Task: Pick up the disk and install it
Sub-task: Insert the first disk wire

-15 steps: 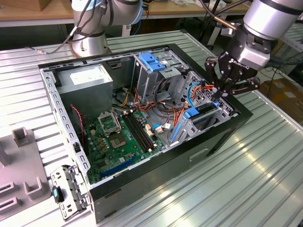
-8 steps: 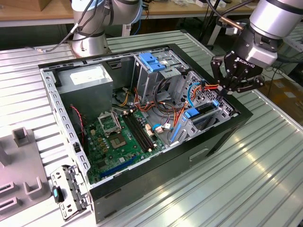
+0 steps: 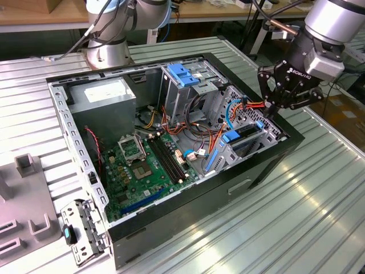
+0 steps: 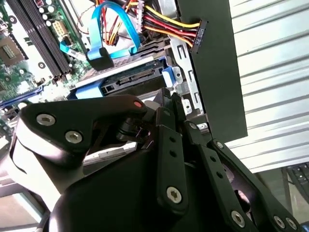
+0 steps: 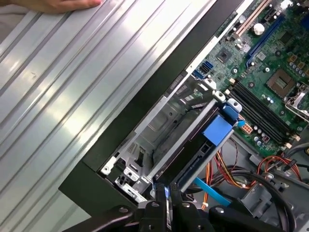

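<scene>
Case, exterior view: the open computer case [image 3: 171,225] lies flat on the ribbed table [image 3: 285,228]. Its motherboard [image 3: 142,165] is bare on the floor and the grey power supply [image 3: 102,97] sits in the far corner.
Gripper, exterior view: the gripper [image 3: 272,108] hangs right over the case's edge at the exterior view's right. Its tips point down into the drive bay, fingers drawn to a single point.
Disk, exterior view: the disk [image 3: 250,130] is down in that bay against the same edge, blue rails showing. It is well apart from the blue latch [image 3: 182,74] up on the tall cage.
Gripper, second wrist view: the gripper [image 4: 166,99] is nosed up against the disk's [image 4: 128,79] near end, just beside its blue rail tab.
Cables, second wrist view: the blue data cable [image 4: 108,34] loops above the disk. The red-and-yellow power leads [image 4: 164,21] end in a plug dangling at the case wall, and the disk's connector strip looks bare.
Gripper, first wrist view: on the gripper [image 5: 167,193] the fingers are pinched close, a sliver of blue showing just beyond them. I'd say they're empty and pressed against the disk's end.
Disk, first wrist view: the disk [image 5: 188,145] shows edge-on, lying along the bay beside the case's black edge.
Hand, first wrist view: someone's hand [image 5: 53,4] rests at the table's [image 5: 72,96] far edge.
Progress: the pick-up is done and the disk is in its bay. I can't tell whether it is fully seated, and the shut fingers are still against it.
</scene>
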### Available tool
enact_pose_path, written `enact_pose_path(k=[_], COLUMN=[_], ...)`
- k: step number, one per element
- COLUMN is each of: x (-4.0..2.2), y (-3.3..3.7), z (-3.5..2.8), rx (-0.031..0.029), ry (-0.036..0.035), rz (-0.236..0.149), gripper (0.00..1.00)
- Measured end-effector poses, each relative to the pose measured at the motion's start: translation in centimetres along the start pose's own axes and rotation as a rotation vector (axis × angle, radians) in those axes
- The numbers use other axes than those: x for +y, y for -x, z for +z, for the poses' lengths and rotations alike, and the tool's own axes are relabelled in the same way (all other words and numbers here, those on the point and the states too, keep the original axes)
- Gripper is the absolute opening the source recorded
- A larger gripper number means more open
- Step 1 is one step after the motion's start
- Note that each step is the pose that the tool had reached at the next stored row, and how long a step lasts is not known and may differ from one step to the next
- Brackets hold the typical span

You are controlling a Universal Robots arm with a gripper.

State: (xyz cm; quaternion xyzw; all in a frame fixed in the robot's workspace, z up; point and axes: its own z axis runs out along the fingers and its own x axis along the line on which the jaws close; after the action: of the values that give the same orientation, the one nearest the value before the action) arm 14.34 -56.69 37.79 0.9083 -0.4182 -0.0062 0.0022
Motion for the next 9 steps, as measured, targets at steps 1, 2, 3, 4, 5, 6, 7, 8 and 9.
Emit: enact_pose_path(k=[1,2,3,4,5,6,7,8,9], x=[-0.05,-0.15,-0.27,-0.63,-0.82,-1.01,-1.22,-1.38,-1.5], y=[0.05,0.15,0.27,0.67,0.86,1.04,1.23,1.35,1.42], z=[-0.1,-0.24,-0.27,-0.27,-0.27,-0.27,-0.27,-0.27,-0.27], rx=[0.0,0.0003,0.0003,0.0022,0.0026,0.0029,0.0028,0.0029,0.003], ry=[0.0,0.0003,0.0003,0.0019,0.0023,0.0025,0.0025,0.0026,0.0026], rz=[-0.003,-0.007,-0.009,-0.01,-0.011,-0.013,-0.014,-0.015,-0.018], gripper=[0.17,0.17,0.17,0.18,0.25,0.25,0.25,0.25,0.25])
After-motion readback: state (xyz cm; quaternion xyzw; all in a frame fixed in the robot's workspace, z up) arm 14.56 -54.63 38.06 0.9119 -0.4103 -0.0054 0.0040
